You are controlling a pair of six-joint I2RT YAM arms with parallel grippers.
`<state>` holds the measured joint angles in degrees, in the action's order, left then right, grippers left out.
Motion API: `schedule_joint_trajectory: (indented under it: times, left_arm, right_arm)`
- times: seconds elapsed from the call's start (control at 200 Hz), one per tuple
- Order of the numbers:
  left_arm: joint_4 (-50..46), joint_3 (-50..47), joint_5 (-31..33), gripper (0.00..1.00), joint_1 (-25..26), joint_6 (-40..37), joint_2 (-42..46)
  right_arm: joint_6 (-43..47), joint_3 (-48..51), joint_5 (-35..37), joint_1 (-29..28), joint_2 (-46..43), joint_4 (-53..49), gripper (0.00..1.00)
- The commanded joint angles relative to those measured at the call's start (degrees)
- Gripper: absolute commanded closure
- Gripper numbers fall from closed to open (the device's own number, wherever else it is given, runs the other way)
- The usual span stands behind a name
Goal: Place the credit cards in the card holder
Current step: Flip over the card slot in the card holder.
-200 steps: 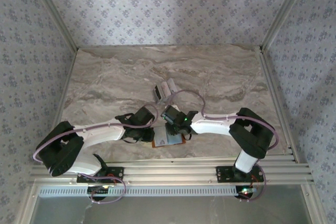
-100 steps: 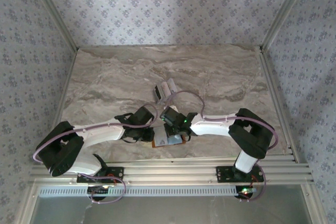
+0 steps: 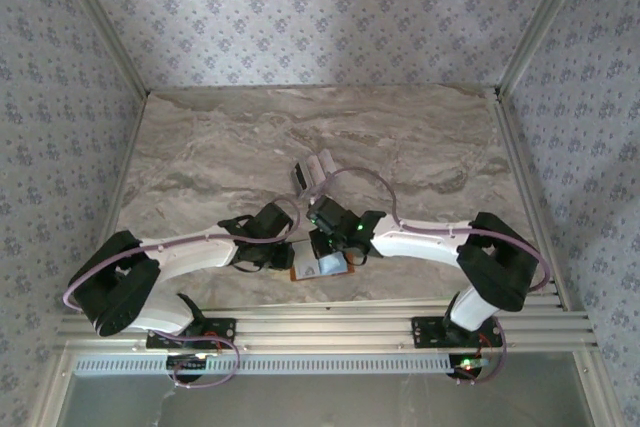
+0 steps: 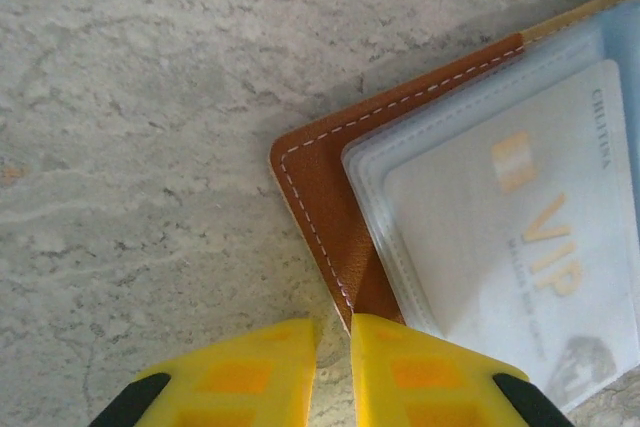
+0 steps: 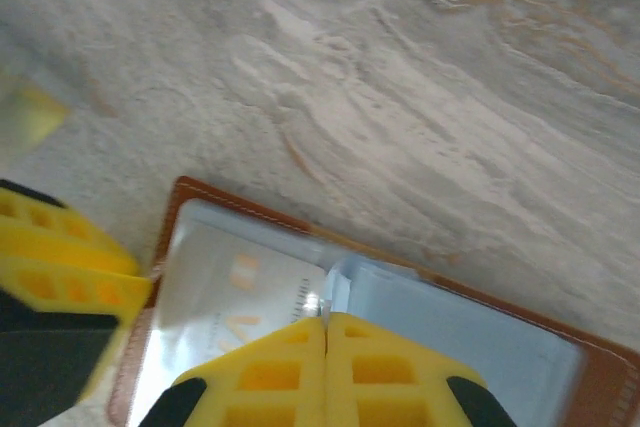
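Card holder (image 3: 322, 267) lies open on the marble tabletop (image 3: 200, 147) close to the near edge, between both arms, brown leather outside, clear pockets inside. One pale card (image 4: 520, 237) marked VIP already sits in a clear pocket (image 4: 372, 162). Left gripper (image 4: 332, 332) is at the holder's left edge, jaws narrow with a slim gap, the right-hand finger over the leather rim; can't tell if the rim is pinched. Right gripper (image 5: 326, 332) is low over the holder's middle, jaws fully closed, tips together at the pocket edge beside the VIP card. Farther out, near the tabletop's centre, the remaining credit cards (image 3: 315, 171) lie in a small cluster, apart from the holder.
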<state>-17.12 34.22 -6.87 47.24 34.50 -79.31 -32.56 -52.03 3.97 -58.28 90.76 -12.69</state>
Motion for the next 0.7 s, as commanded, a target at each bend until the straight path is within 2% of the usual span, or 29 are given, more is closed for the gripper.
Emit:
schedule_joint_trajectory:
  times: [0.0,0.1,0.215,0.4,0.695]
  left_arm:
    - [4.4,-1.2,0.4,0.82,-0.4,-0.4,-2.2]
    - [4.6,-1.4,0.3,0.82,-0.4,-0.2,-2.3]
    - [4.8,-1.5,0.3,0.82,-0.4,0.0,-2.4]
    - [4.8,-1.6,0.0,0.82,-0.5,0.3,-2.8]
    - [5.4,-2.0,-1.5,0.82,-1.1,0.5,-2.6]
  right_arm:
    - [-1.1,-1.5,-6.0,-0.4,1.1,1.6,1.0]
    - [-3.0,-0.5,-10.4,-0.2,2.6,5.5,0.95]
    - [-7.7,1.8,-14.4,0.3,2.9,10.9,0.81]
    - [-13.1,7.0,-15.7,0.3,0.2,15.9,0.64]
    - [-15.6,10.6,-11.6,-4.3,-2.4,15.7,0.56]
